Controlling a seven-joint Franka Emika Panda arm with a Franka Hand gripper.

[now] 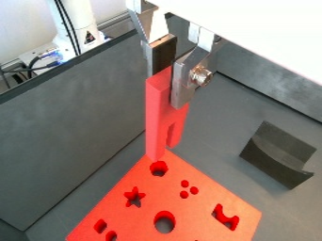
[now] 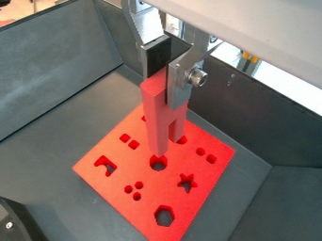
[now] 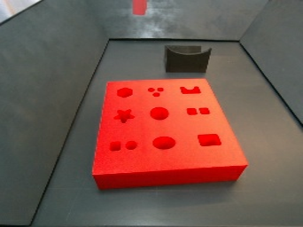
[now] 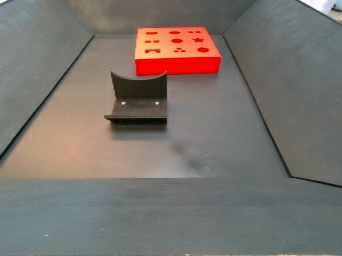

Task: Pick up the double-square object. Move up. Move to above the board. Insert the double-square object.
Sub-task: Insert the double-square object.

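My gripper [image 1: 167, 80] [image 2: 168, 75] is shut on the double-square object [image 1: 161, 118] [image 2: 161, 113], a long upright red-orange peg that hangs down from between the silver fingers. In both wrist views its lower end hangs over the board [image 1: 195, 209] [image 2: 132, 165], above the six-sided hole in one and a round hole [image 1: 158, 169] [image 2: 158, 164] in the other. One side view shows only the peg's lower tip [image 3: 140, 6], high above the board [image 3: 178, 126]. The gripper is out of both side views. The board [image 4: 174, 64] lies flat at the far end of the bin.
The dark fixture [image 3: 186, 58] [image 4: 136, 100] [image 1: 280, 151] stands on the floor apart from the board. Sloped dark grey walls [image 3: 48, 80] [image 4: 40, 70] close in the floor on all sides.
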